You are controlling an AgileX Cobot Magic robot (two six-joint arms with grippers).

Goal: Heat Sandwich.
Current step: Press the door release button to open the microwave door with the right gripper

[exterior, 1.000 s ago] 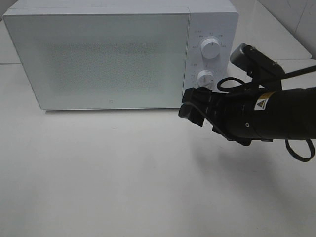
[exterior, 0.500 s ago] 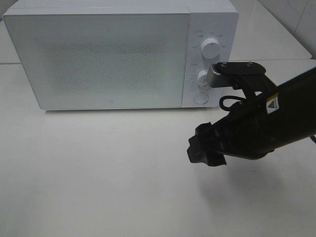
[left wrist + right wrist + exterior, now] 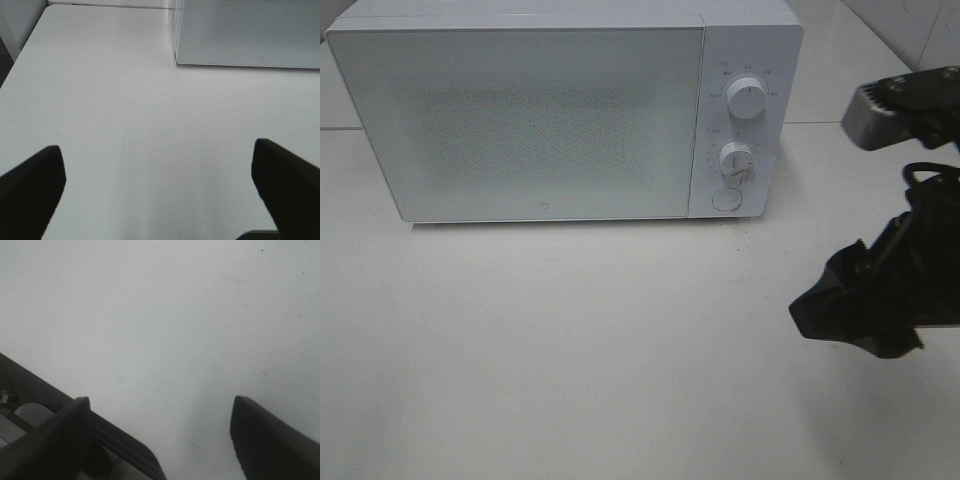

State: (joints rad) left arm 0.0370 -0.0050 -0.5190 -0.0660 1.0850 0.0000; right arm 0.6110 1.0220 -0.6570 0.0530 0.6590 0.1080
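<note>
Microwave (image 3: 535,120), long axis left-right, on table (image 3: 570,350)

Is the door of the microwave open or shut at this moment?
Shut. In the exterior high view the microwave door lies flush with the control panel, with no gap. What is inside cannot be told.

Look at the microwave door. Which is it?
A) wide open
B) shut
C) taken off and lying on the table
B: the microwave door sits flat and closed across the front, right beside the upper knob and the lower knob.
</note>
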